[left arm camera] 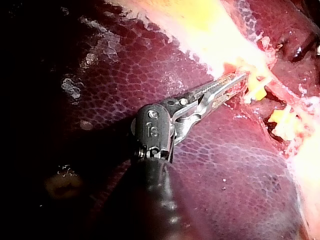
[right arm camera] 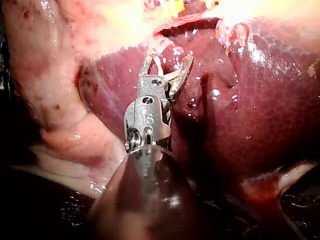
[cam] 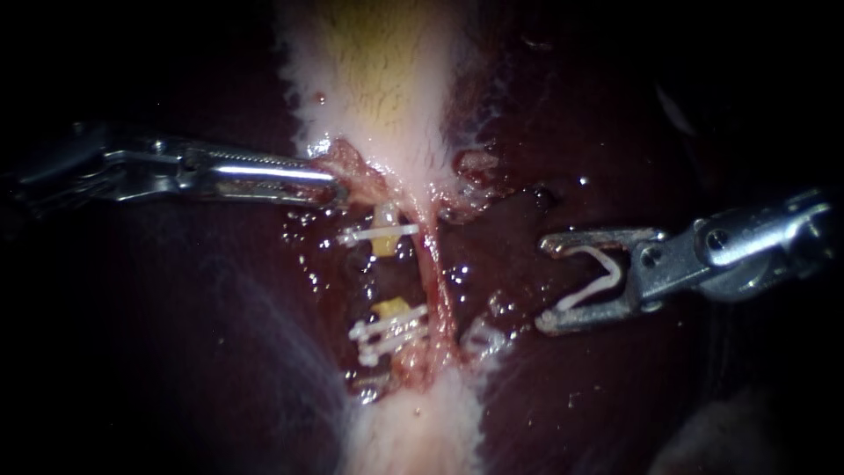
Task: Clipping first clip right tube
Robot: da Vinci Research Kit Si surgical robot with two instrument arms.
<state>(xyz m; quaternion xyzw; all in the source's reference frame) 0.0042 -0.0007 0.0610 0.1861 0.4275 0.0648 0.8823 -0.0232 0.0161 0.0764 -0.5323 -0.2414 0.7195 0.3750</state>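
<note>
Zero progress on right tube [cam: 432, 264], bare; right instrument [cam: 545, 284], centre right, holds white clip [cam: 598, 277] in spread jaws; left instrument [cam: 332, 189] pinches tissue [cam: 356, 171].

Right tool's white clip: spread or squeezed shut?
Spread. The white V-shaped clip sits between the right tool's jaws, its legs apart along both jaws, nothing inside it yet.

This is a surgical workplace. Wet, dark-red liver [cam: 176, 352] fills every view, lit hard in the middle and black at the edges. A pale gallbladder [cam: 387, 79] lies over it, and there are white clips [cam: 387, 327] on a yellow tube [cam: 387, 242]. Two slim steel tools reach in: the left instrument [cam: 337, 189] pinches the gallbladder's edge, and the right instrument [cam: 543, 283] holds a clip [cam: 596, 280] between its spread jaws.
</note>
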